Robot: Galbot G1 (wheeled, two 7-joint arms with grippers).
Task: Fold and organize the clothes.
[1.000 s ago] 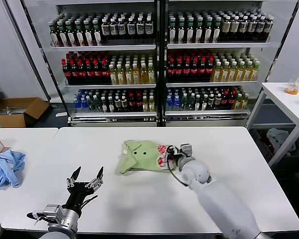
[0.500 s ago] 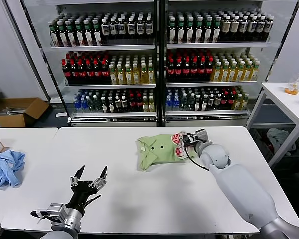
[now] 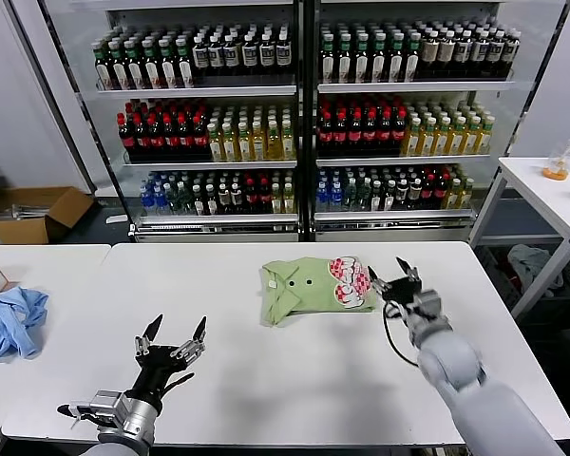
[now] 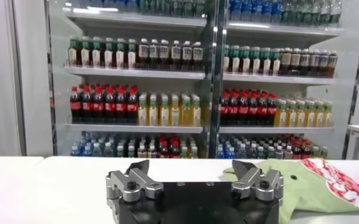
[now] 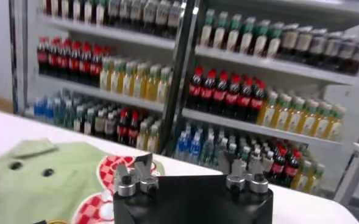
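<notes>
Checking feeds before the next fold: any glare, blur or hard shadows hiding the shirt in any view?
Head view: even light, green shirt sharp, soft shadows only, mild sheen on the cooler doors. Left wrist view: shirt slightly soft, partly behind the open left gripper. Right wrist view: whole frame softer, shirt blurred, open right gripper blocks part.

Shirt (image 3: 309,287) is folded, so its sleeves and lower layers are hidden, and the red-and-white print (image 3: 347,282) is too small to read. Both wrist views crop the shirt at the frame edge, and each gripper body covers part of it. Bottle labels in the cooler (image 3: 304,114) are unreadable; blue cloth (image 3: 9,321) is cut off at the head view's left edge.
</notes>
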